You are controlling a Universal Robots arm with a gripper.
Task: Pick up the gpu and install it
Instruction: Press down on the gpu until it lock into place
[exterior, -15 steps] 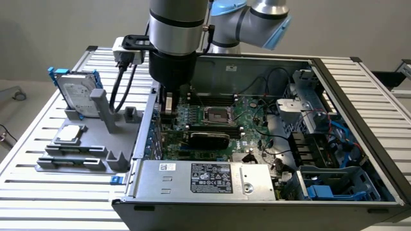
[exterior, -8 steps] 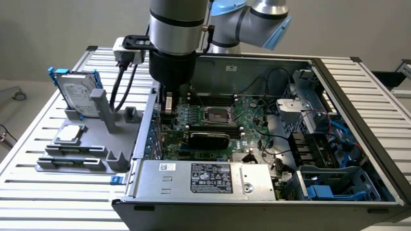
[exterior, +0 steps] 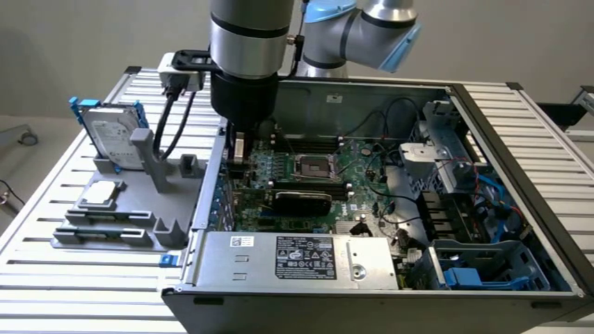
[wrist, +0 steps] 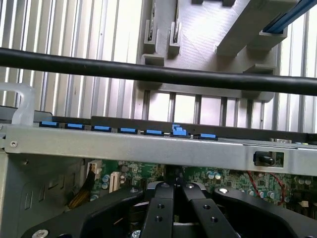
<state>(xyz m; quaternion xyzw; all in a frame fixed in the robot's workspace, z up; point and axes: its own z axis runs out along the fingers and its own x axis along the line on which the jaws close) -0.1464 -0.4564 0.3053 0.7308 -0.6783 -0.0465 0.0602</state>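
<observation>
The gpu (exterior: 302,198), a small card with a black shroud, sits flat-edged on the green motherboard (exterior: 357,163) in the middle of the open computer case (exterior: 519,139). My gripper (exterior: 238,161) hangs inside the case by the wall on the exterior view's left, a little to the left of and behind the gpu, apart from it. In the wrist view the black fingers (wrist: 163,208) of the gripper (wrist: 176,191) meet tip to tip above the board, shut, with nothing between them.
A grey fixture (exterior: 139,209) on the slatted table at the exterior view's left carries a silver hard drive in a blue frame (exterior: 113,139) and thin black memory sticks (exterior: 102,233). The power supply (exterior: 297,259) fills the left half of the case's near side. A black cable (wrist: 158,74) crosses the wrist view.
</observation>
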